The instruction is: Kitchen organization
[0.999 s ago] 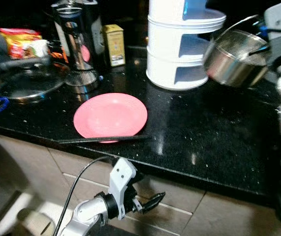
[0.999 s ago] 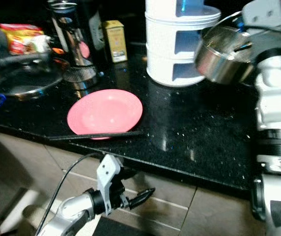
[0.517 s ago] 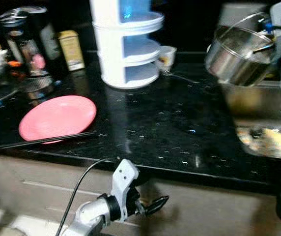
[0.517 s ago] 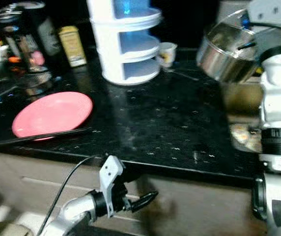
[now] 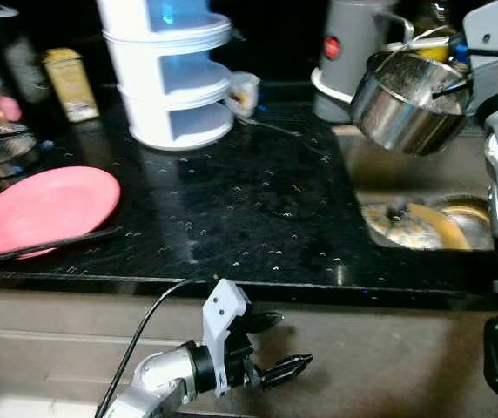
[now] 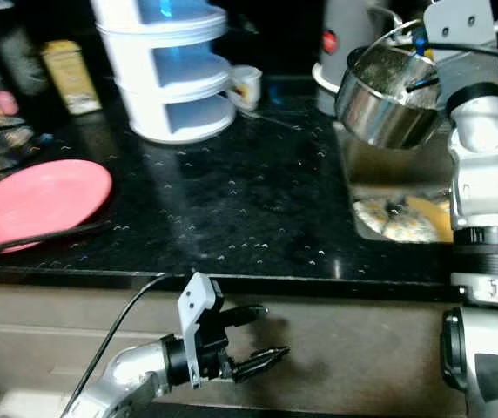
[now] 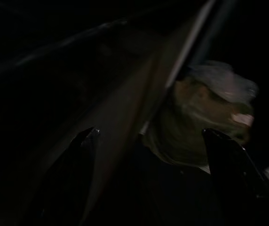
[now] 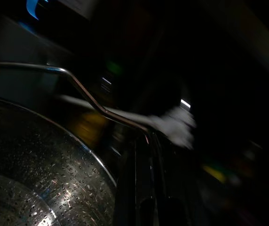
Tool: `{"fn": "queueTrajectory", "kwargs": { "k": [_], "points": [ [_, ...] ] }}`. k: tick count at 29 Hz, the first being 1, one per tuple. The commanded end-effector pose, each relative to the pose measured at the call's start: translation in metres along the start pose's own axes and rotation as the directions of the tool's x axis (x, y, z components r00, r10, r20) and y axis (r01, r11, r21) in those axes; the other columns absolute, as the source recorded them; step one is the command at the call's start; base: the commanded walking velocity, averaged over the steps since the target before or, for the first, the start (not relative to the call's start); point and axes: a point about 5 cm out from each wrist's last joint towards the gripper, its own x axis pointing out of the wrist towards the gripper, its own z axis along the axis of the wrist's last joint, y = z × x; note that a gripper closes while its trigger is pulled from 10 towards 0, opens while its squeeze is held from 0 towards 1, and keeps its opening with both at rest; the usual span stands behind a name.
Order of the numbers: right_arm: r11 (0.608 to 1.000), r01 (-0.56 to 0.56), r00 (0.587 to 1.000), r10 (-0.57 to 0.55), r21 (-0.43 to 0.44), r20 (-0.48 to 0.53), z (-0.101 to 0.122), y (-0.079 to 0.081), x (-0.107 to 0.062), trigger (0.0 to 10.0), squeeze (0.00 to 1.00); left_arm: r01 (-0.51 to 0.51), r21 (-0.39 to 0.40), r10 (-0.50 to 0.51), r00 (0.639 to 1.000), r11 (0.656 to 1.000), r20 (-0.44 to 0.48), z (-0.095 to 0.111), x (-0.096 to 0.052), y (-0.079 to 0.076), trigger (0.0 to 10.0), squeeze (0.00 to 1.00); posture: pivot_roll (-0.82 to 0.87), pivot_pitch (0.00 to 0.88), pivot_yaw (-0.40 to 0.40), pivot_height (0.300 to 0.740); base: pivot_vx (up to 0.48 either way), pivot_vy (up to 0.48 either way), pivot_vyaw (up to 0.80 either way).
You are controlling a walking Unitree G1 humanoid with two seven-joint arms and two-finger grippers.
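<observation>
No readable text anywhere on the counter.

The small yellow box [image 5: 70,82] by the white tiered stand carries printing, but it is too blurred to make out. The grey kettle [image 5: 351,42] bears only a red round mark, with no letters that can be read. Both wrist views are too dark for any lettering.

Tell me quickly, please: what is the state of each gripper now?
Left gripper: open, holding nothing, low before the counter.
Right gripper: shut on the steel pot.
</observation>
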Motion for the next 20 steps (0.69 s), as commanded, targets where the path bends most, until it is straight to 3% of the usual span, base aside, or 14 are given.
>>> {"fn": "queueTrajectory", "kwargs": {
  "k": [1,8,16,20],
  "points": [
    [1.0,-0.002,1.0,0.002,0.013,0.004,0.0016,0.001,-0.0004,10.0,0.0,-0.012,-0.006,0.012,1.0,1.0,-0.008,0.0001,-0.0018,0.0025,10.0,0.0,0.0,0.0,-0.011,0.74,0.0,0.0,-0.76],
    [1.0,-0.008,1.0,0.008,0.011,0.006,0.0022,0.0038,0.0001,10.0,0.0,-0.026,-0.012,0.026,1.0,1.0,-0.006,0.0011,-0.0035,0.0018,10.0,0.0,0.0,0.0,-0.012,0.74,0.0,0.0,-0.18],
    [1.0,-0.018,1.0,0.018,0.014,0.002,0.0017,0.0062,-0.0001,10.0,0.0,-0.01,-0.023,0.01,1.0,1.0,-0.015,0.0005,-0.0055,-0.0025,10.0,0.0,0.0,0.0,-0.013,0.74,0.0,0.0,-0.75],
    [1.0,-0.022,1.0,0.022,0.014,0.021,0.0044,0.0083,-0.0001,10.0,0.0,-0.036,-0.013,0.036,0.999,0.999,-0.01,0.0014,-0.0058,-0.0016,10.0,0.0,0.0,0.0,-0.014,0.74,0.0,-0.068,0.0]
  ]
}}
